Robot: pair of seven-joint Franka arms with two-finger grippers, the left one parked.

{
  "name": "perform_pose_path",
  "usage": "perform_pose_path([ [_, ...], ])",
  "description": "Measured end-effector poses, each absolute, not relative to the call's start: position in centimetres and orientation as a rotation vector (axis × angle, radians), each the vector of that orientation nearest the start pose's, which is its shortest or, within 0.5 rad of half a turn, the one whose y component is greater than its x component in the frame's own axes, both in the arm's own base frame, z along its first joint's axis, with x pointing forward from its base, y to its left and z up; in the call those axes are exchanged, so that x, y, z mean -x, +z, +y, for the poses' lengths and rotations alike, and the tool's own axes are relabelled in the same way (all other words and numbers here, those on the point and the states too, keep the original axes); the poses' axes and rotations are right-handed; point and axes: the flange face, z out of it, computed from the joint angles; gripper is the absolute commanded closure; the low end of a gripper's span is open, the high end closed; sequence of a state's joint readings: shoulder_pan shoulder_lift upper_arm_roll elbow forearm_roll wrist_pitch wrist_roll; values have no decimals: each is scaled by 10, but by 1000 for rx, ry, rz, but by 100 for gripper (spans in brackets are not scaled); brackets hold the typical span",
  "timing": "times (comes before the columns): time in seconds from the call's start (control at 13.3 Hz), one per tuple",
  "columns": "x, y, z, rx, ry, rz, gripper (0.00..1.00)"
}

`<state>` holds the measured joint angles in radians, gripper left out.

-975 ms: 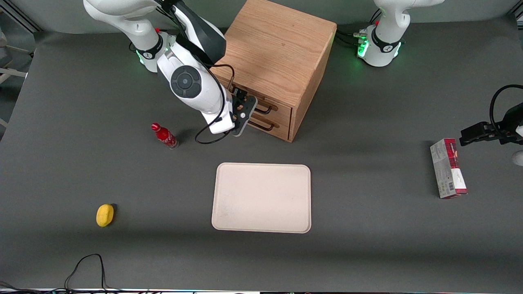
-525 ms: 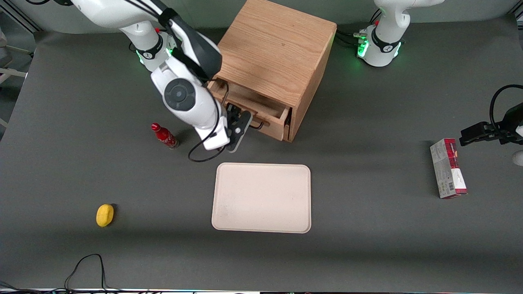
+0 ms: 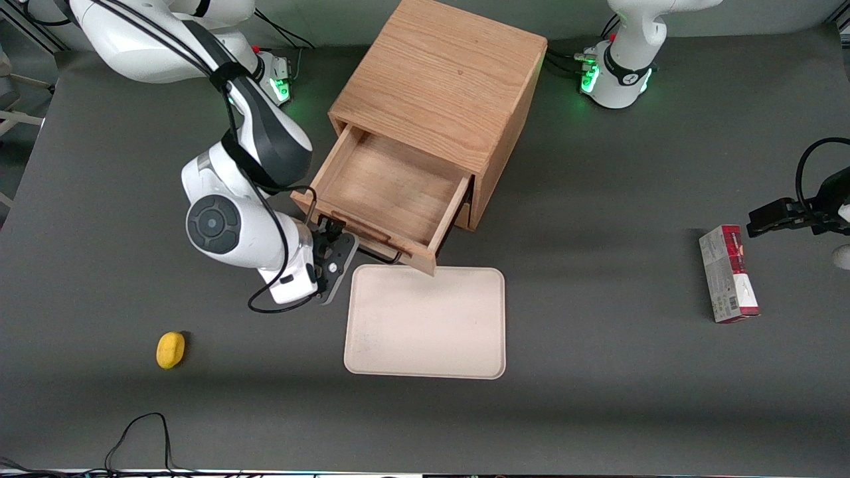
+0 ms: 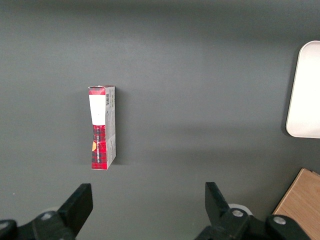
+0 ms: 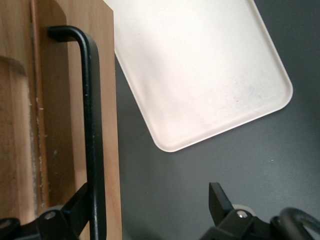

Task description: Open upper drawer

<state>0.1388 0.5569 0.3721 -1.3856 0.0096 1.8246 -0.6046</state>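
Observation:
The upper drawer (image 3: pixel 388 189) of the oak cube cabinet (image 3: pixel 445 79) stands pulled far out, its bare wooden inside showing. Its front panel (image 5: pixel 55 150) overhangs the edge of the tray. The black bar handle (image 3: pixel 380 255) runs along that front and also shows in the right wrist view (image 5: pixel 92 125). My right gripper (image 3: pixel 330 231) is at the handle's end toward the working arm. In the right wrist view the gripper (image 5: pixel 150 205) is open, its fingers wide apart. The handle lies between them, close against one finger (image 5: pixel 80 205). The lower drawer is almost wholly hidden under the upper one.
A cream tray (image 3: pixel 425 322) lies on the grey table just nearer the front camera than the drawer; it also shows in the right wrist view (image 5: pixel 200 75). A yellow lemon (image 3: pixel 170 350) lies toward the working arm's end. A red and white box (image 3: pixel 728 273) lies toward the parked arm's end.
The upper drawer has gone from shut to pulled far out toward the front camera. My right gripper moved with the handle the same way. The red bottle is now hidden by the arm.

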Motion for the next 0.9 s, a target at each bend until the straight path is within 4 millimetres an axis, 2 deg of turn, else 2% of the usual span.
perform_pose_path([
  [0.22, -637, 402, 296, 2531, 90, -1488, 0],
  [0.53, -653, 418, 280, 2570, 30, -1457, 0],
  [0.75, -665, 422, 267, 2597, 3, -1430, 0],
  [0.9, -674, 435, 260, 2617, -45, -1418, 0],
])
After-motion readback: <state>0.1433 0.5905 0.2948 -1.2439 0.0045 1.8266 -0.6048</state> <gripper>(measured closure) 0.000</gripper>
